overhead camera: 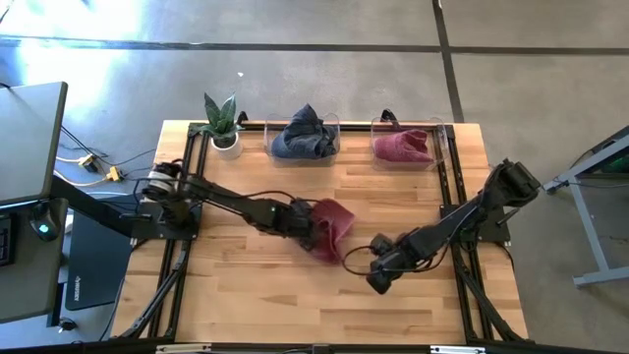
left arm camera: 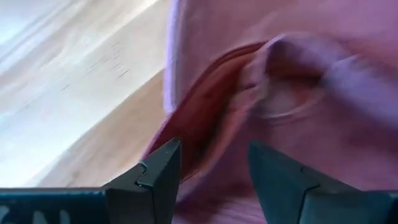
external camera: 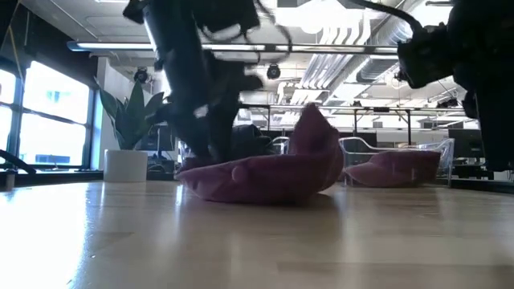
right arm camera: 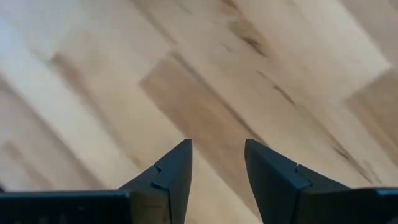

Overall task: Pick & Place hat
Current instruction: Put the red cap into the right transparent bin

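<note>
- Left pincer (overhead camera: 313,228) reaching from the left side of the table (overhead camera: 246,285) to the middle, pressed against the near edge of a maroon hat (overhead camera: 332,224); fingers (left arm camera: 158,177) apart in the left wrist view, with folds of the hat's cloth lying between and just beyond them; not clamped on the hat.
- Hat lying on the bare wood near the table's centre, crumpled, one side peaking upward in the low view (external camera: 309,132), the rest flat on the table; well apart from both bins at the far edge.
- Right pincer (overhead camera: 378,270) just to the right of the hat and a little nearer the front edge, apart from the cloth; fingers (right arm camera: 174,171) spread with only bare wood planks showing between them; holding nothing.
- Two clear bins along the far edge; left bin (overhead camera: 334,123) holding a bundle of dark blue cloth (overhead camera: 303,138); right bin (overhead camera: 444,133) holding a red hat (overhead camera: 403,147), also seen behind the maroon one in the low view (external camera: 393,168).
- Potted plant (overhead camera: 222,123) in a white pot at the far left corner, beside the left bin.
</note>
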